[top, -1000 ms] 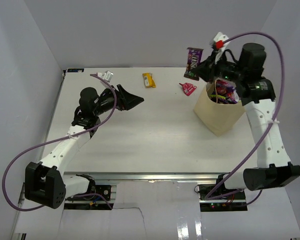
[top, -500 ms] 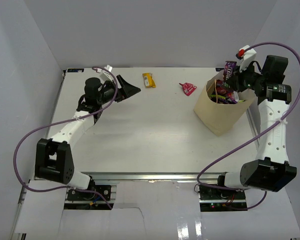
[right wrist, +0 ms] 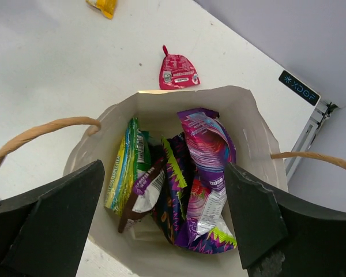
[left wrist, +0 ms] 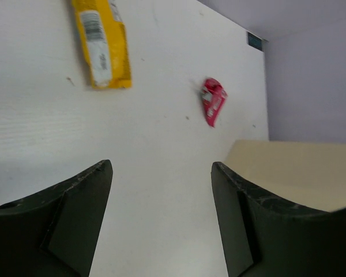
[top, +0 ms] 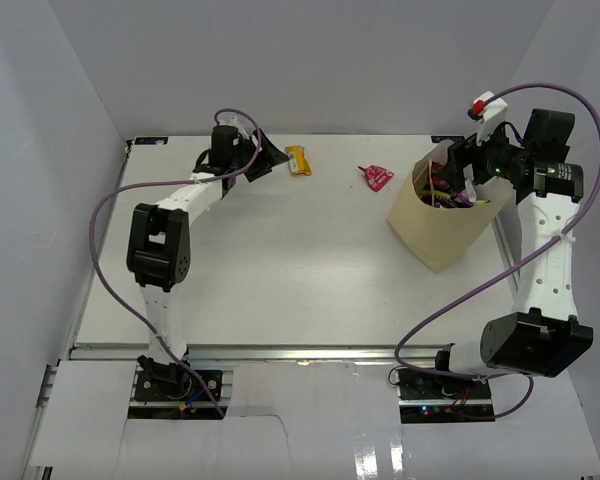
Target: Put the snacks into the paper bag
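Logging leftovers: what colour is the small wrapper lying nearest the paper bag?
The small wrapper is pink-red, clearest in the right wrist view.

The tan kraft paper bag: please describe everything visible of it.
The tan kraft paper bag stands upright and open-mouthed on the white table, at its far right. Two thin brown loop handles arch from its rim. Inside it stand shiny packets, purple and green-yellow. The open right gripper hangs above its mouth.

White table (top: 280, 270) w/ 3 things on it: small yellow wrapper (top: 297, 160) at far centre, small pink-red wrapper (top: 376, 176) to its right, paper bag (top: 435, 235) upright nr right edge.
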Action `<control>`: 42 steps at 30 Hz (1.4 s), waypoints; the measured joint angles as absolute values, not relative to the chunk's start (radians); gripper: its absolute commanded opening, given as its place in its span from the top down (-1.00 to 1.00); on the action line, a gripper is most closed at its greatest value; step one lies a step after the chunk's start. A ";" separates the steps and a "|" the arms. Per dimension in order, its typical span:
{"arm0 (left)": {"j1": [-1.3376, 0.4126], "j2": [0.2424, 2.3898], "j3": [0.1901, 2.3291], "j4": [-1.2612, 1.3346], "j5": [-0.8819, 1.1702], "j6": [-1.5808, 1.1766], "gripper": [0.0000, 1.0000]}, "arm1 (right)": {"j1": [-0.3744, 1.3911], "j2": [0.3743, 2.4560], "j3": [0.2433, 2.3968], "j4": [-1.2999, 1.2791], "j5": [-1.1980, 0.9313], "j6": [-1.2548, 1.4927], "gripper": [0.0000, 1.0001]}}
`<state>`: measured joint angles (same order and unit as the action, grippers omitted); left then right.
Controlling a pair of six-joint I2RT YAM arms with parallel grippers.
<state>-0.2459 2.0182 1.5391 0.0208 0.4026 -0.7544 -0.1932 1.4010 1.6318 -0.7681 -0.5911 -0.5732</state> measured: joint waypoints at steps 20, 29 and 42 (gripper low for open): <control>-0.362 2.647 2.260 -0.164 0.025 -0.491 -0.23 | -0.220 1.283 1.490 -0.709 -0.777 -0.425 -0.79; -0.358 2.639 2.226 -0.119 0.070 -0.440 0.64 | -0.221 1.242 1.475 -0.649 -0.875 -0.421 -0.77; -0.351 2.119 1.494 0.194 0.355 -0.449 1.00 | -0.182 1.250 1.539 -0.409 -0.891 -0.162 -0.68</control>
<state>-0.3508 2.1193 1.4944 0.1936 0.3553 -0.4492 -0.1818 1.2499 1.5391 -0.4088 -0.8913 -0.1623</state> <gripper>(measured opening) 0.137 0.850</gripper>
